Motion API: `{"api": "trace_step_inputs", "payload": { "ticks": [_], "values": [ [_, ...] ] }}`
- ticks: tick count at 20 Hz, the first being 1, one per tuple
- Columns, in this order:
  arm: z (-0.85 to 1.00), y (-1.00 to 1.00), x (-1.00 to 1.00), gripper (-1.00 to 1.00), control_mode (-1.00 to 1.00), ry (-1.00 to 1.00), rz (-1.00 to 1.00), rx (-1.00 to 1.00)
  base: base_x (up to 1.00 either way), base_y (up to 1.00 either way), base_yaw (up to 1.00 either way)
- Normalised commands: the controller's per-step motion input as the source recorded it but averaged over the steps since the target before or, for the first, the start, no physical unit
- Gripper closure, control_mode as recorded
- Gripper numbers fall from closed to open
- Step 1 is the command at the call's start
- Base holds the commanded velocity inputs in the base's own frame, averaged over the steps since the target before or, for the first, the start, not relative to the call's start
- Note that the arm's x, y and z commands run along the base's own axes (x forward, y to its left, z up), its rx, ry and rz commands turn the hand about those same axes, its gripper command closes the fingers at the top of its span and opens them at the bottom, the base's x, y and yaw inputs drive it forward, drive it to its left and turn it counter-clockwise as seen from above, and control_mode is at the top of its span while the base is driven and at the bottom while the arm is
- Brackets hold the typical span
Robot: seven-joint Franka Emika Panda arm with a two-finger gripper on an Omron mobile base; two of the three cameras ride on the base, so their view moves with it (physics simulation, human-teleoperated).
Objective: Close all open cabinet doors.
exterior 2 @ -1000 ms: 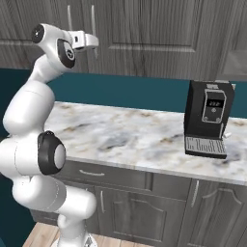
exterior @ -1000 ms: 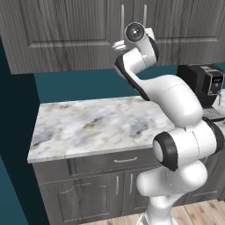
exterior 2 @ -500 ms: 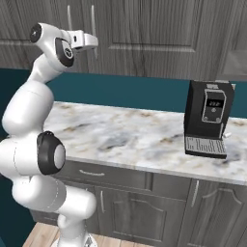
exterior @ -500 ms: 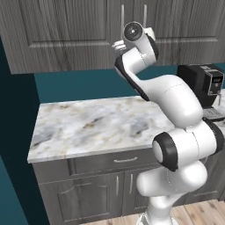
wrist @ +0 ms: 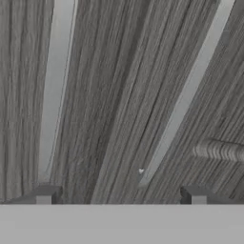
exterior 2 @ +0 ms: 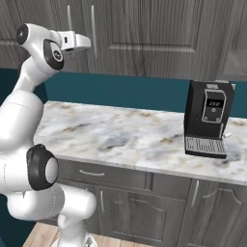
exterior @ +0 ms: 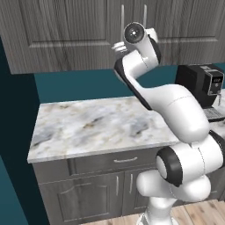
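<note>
Dark grey wood-grain cabinet doors (exterior: 66, 35) hang above the counter, and the two in front of me look flush with each other. Their slim silver handles (exterior: 122, 19) run side by side at the middle seam, and they show again in the right base view (exterior 2: 93, 26). My gripper (exterior 2: 86, 42) is raised to the doors just below these handles. In the hand view the gripper (wrist: 120, 194) is open, its fingertips (wrist: 45, 193) wide apart with nothing between them. It faces the wood grain with one handle (wrist: 55, 90) on the left and the other handle (wrist: 186, 95) on the right.
A marble counter (exterior: 96, 123) lies below, over base cabinets and a drawer (exterior: 125, 160). A black coffee machine (exterior 2: 208, 118) stands on the counter to the right. A teal wall (exterior 2: 140, 91) runs between the counter and the wall cabinets.
</note>
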Motion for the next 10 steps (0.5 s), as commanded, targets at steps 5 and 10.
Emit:
{"api": "trace_step_inputs", "payload": {
  "ticks": [5,10],
  "values": [
    [0.0,0.0,-0.49,-1.0,-1.0,-0.05,0.0,0.0,0.0,0.0,0.0],
    [0.0,-0.12,-0.47,-1.0,-1.0,0.05,-0.05,0.0,0.0,0.0,0.0]
  ]
}}
